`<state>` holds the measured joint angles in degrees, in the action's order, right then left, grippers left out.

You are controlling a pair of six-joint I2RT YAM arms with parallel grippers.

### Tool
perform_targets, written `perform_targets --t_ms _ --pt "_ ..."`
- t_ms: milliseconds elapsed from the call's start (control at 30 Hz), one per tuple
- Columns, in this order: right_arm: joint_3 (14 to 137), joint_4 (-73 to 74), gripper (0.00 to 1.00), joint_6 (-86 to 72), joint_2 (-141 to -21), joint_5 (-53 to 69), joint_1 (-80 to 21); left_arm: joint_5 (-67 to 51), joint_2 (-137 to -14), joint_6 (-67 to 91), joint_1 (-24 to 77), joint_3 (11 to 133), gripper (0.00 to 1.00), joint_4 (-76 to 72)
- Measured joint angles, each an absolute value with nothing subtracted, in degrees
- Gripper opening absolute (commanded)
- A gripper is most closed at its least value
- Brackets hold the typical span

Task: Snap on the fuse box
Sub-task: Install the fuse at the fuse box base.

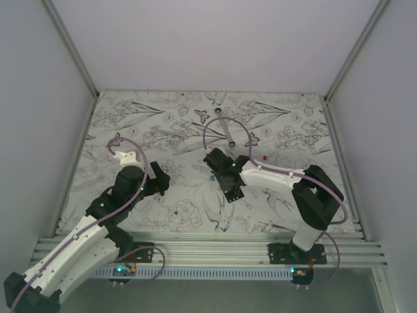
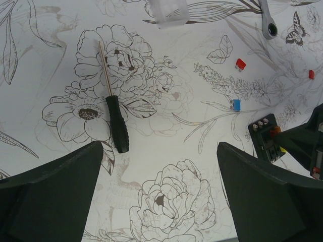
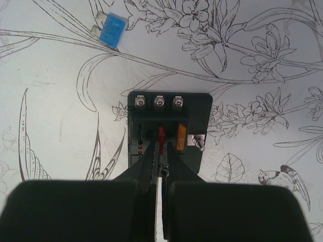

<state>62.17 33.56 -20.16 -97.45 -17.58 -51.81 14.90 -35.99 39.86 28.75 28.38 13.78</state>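
Note:
The fuse box [image 3: 202,108] is a black base lying flat on the flowered mat, with three screws along its far edge and an orange fuse [image 3: 181,137] in a slot. It has no lid on it. My right gripper [image 3: 162,148] reaches over its near side, shut, with a small red fuse [image 3: 161,135] pinched between the tips at a slot. In the left wrist view the fuse box [image 2: 265,136] shows at the right edge. My left gripper [image 2: 159,147] hangs open over bare mat, well to the left of the box and holding nothing.
A black-handled screwdriver [image 2: 118,128] lies just ahead of my left fingers. A loose blue fuse [image 3: 111,30] lies beyond the box, with red fuses [image 2: 240,63] farther out. A clear plastic cover [image 2: 171,11] and a wrench [image 2: 267,22] lie at the far side.

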Motion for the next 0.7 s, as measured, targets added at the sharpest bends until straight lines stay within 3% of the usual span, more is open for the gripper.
perform_targets --t_ms 700 --pt "69.6 39.8 0.0 -19.3 -103.1 -11.0 -46.0 14.6 -36.0 39.9 28.8 28.4 1.0 13.8"
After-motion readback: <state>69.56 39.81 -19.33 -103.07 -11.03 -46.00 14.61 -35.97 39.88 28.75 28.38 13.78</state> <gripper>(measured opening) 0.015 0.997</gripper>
